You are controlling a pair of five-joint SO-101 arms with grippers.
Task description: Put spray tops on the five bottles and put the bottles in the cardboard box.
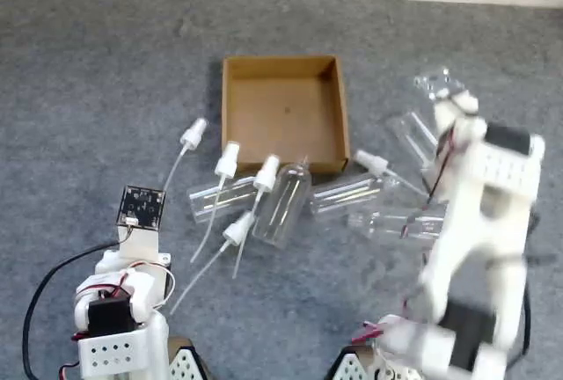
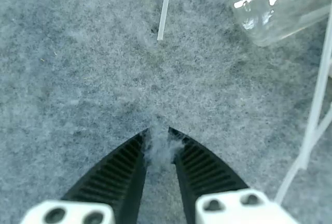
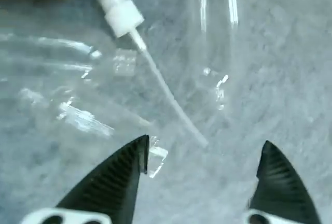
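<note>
Fingers point(image 2: 122, 175) of the left gripper point(image 2: 158, 132) are drawn almost together, leaving only a narrow slit. They grip nothing above the grey carpet point(image 2: 72, 79). A loose dip tube point(image 2: 164, 6) and the base of a clear bottle point(image 2: 275, 6) lie just beyond the tips.

In the high view the cardboard box point(image 1: 281, 61) sits at mid-table toward the far edge, open-topped, its brown floor showing from wall to wall. All the bottles lie on their sides outside it. One bottle point(image 1: 283, 197) rests against the near wall, and others point(image 1: 347, 191) trail off to the right. White spray tops point(image 1: 228, 160) with long tubes lie loose among them.

The right arm point(image 1: 475, 222) overhangs the rightmost bottles, partly hiding them. The right gripper point(image 3: 205, 143) is spread wide and holds nothing, with one spray top's tube point(image 3: 171, 99) ending between its jaws.
</note>
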